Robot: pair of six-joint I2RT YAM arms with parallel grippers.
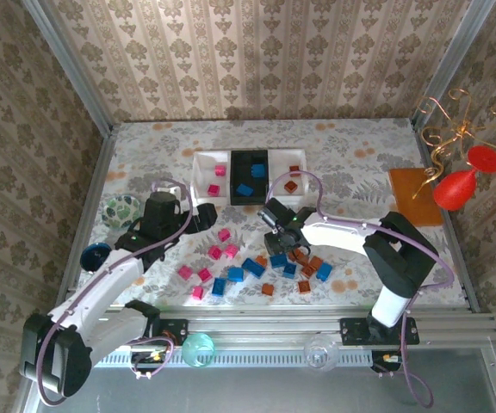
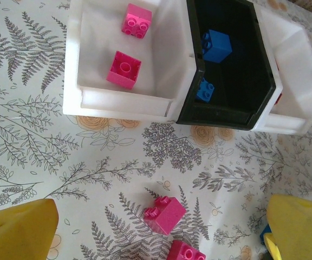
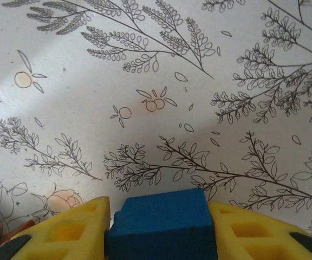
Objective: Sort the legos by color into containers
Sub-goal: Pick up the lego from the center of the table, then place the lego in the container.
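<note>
While a blue brick (image 3: 158, 225) is gripped between the yellow fingers (image 3: 72, 230) of the right gripper (image 1: 275, 217) above the fern-printed tablecloth (image 3: 145, 81), the left gripper (image 1: 201, 217) is held wide apart near the joined trays. Two pink bricks (image 2: 124, 69) are seen in the left white tray (image 2: 123, 100), two blue ones (image 2: 216, 44) in the black tray (image 2: 226, 116), and two orange-brown ones (image 1: 290, 185) in the right white tray (image 1: 304, 172). Loose legos (image 1: 252, 267) are scattered between the arms.

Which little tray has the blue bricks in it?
The black rectangular plastic tray in the middle holds two blue plastic bricks; the white tray left of it holds pink ones.
</note>
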